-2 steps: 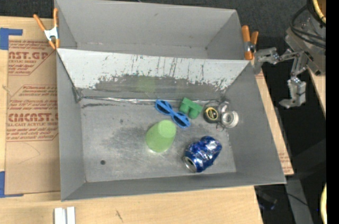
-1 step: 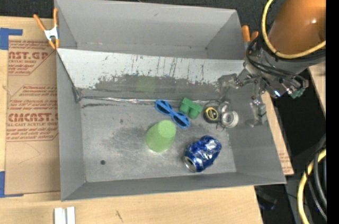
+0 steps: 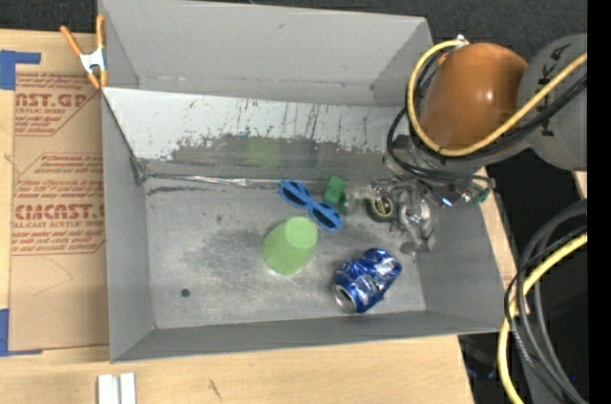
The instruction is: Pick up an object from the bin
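Tool point(image 3: 415, 223) hung low at the bin's point(image 3: 239, 58) right side, just beside a crushed blue can point(image 3: 366, 280); its opening could not be judged. Green cup point(image 3: 289, 245) lay nearby.

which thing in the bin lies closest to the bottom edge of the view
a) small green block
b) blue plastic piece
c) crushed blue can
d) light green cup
c: the crushed blue can lies lowest in the view, by the bin's near wall, below the light green cup, the blue plastic piece and the small green block.
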